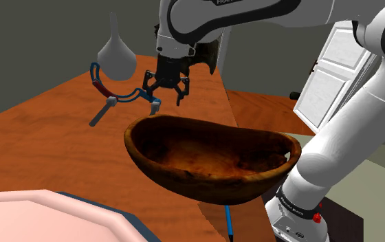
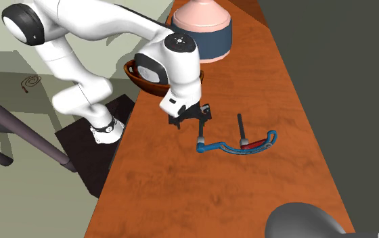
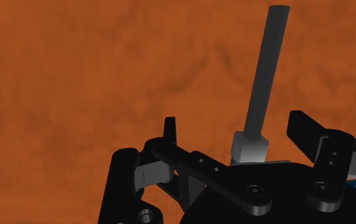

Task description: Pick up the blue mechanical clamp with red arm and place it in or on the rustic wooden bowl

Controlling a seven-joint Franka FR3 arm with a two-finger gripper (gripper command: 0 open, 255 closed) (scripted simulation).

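Observation:
The blue clamp [image 1: 119, 93] with its red arm [image 2: 252, 143] and grey rod handle [image 3: 262, 76] lies on the reddish wooden table [image 2: 181, 182]. My gripper [image 2: 193, 125] hovers open just above the clamp's grey-tipped end [image 2: 200, 145], the end nearest the bowl, and its fingers do not touch it. In the shoulder view the gripper [image 1: 165, 95] hangs beside that end, just beyond the bowl's far rim. The dark brown wooden bowl [image 1: 212, 155] is empty; in the second exterior view the bowl [image 2: 141, 76] sits behind the arm. In the wrist view the gripper [image 3: 237, 137] is spread, with the rod beyond it.
A white funnel-shaped vase [image 1: 115, 55] stands beyond the clamp. A pink and blue round object [image 2: 202, 27] sits past the bowl, near the table's end. White cabinet doors [image 1: 335, 75] stand behind the arm. The table's long edge [image 2: 124, 149] runs next to the stand.

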